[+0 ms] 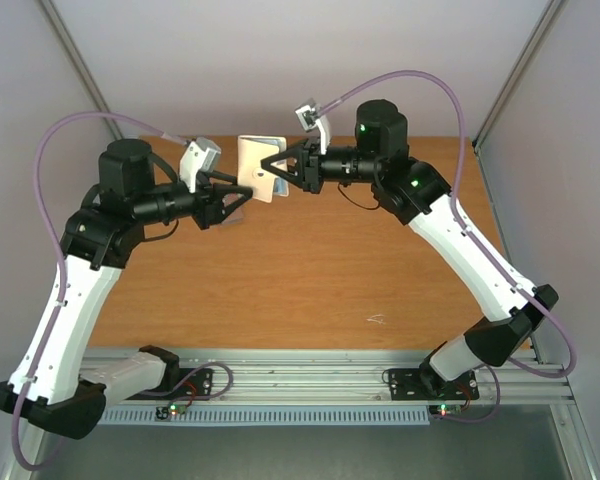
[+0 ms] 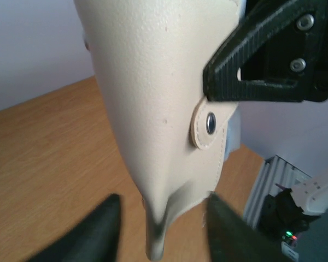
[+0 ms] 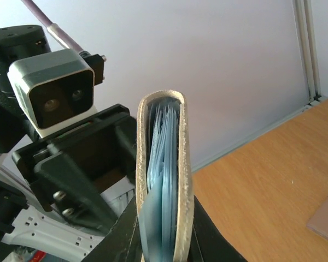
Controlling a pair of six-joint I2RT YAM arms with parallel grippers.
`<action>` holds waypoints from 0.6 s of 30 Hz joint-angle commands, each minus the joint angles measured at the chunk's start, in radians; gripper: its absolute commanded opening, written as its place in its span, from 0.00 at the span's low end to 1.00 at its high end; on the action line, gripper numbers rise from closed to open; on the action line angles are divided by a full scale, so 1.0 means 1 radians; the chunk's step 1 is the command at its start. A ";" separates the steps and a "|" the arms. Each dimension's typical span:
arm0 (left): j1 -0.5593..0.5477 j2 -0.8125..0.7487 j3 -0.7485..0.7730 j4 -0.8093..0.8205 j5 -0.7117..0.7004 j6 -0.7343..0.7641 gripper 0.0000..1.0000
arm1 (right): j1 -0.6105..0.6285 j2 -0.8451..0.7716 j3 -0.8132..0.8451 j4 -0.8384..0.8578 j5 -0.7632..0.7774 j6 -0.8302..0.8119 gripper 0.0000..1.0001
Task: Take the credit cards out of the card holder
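Top external view: both my arms meet above the far half of the table (image 1: 310, 290), with the card holder (image 1: 256, 160) raised in the air between my left gripper (image 1: 238, 196) and my right gripper (image 1: 283, 166).
Card holder: folded and clear of the wood, with its beige outer face toward my left wrist camera and the snap tab (image 2: 209, 124) showing at its edge.
Right fingers (image 3: 213, 243): closed on the holder, one on each face, seen edge-on in the right wrist view. This looks to be the only grip.
Left fingers (image 2: 98, 232): parted, one on each side of the holder's lower corner, with wood showing in the gap. I judge they are not pinching it.
Credit cards: none out. Pale blue layers (image 3: 164, 164) sit inside the fold, and I cannot tell card from lining.
Risk, drop: one pinch carries everything, so a slip on the smooth cover would send the holder down to the table.
Risk, jam: my right fingers squeeze the two panels together, which would clamp the cards inside and make any pull drag the whole holder.
Risk, clash: my two grippers work nearly touching, so a careless reach by the left could strike the right.
Also in frame: a flat brownish piece (image 3: 325, 218) lying on the table.
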 commanded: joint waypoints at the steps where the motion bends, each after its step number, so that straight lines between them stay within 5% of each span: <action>1: -0.005 -0.047 -0.039 0.031 0.149 0.007 0.63 | -0.008 -0.084 0.021 -0.055 -0.052 -0.145 0.01; 7: 0.022 -0.113 -0.127 0.183 0.385 -0.063 0.53 | -0.009 -0.088 0.135 -0.383 -0.360 -0.404 0.01; 13: 0.036 -0.127 -0.112 0.131 0.517 0.092 0.50 | -0.004 -0.071 0.218 -0.549 -0.275 -0.510 0.01; 18: 0.034 -0.133 -0.171 0.453 0.540 -0.131 0.56 | 0.009 -0.053 0.228 -0.540 -0.260 -0.504 0.01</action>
